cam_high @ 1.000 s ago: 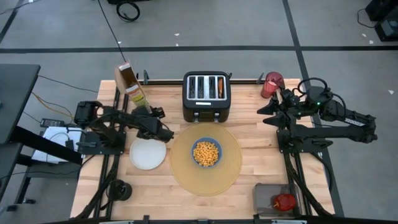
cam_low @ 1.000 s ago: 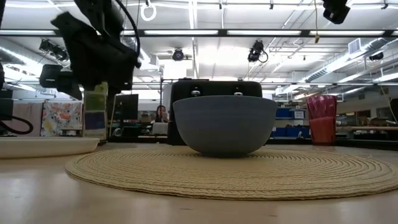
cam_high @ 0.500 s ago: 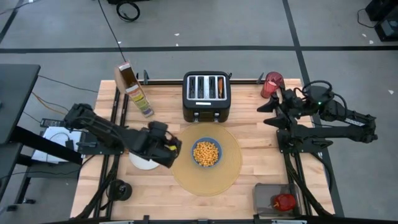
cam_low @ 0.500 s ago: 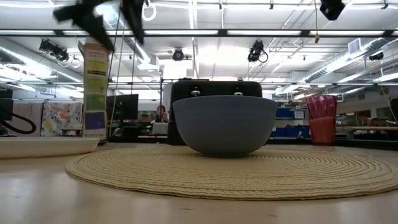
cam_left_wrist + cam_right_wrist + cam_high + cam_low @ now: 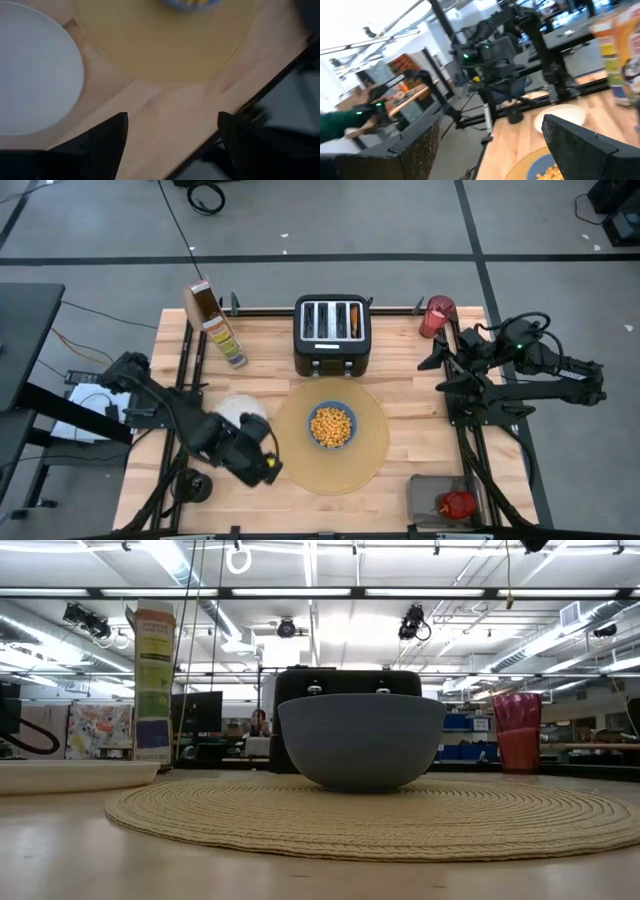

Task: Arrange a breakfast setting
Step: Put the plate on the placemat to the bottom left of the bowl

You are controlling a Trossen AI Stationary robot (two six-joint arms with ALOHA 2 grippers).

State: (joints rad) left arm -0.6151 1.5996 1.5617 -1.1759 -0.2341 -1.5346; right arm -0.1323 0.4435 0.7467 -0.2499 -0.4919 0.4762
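Note:
The tan placemat (image 5: 340, 455) lies at the table's middle with the blue bowl (image 5: 332, 426), full of yellow cereal, on it. The white plate (image 5: 238, 408) lies flat on the table left of the mat. The red cup (image 5: 437, 315) stands at the far right. The red apple (image 5: 458, 503) sits in a grey tray at the near right. No spoon shows. My left gripper (image 5: 270, 470) is open and empty above the table, near the mat's near-left edge; its wrist view (image 5: 172, 145) shows bare wood between the fingers. My right gripper (image 5: 438, 365) is open and empty, right of the toaster.
The black toaster (image 5: 332, 332) stands at the far middle, behind the mat. The cereal box (image 5: 214, 320) stands at the far left. The grey tray (image 5: 428, 498) sits at the near right corner. Bare wood shows right of the mat and along the near edge.
My left gripper has swung from beside the cereal box, over the white plate, toward the table's near edge, and now hangs by the mat's near-left edge. It has stayed open. My right gripper has shifted a little toward the right edge.

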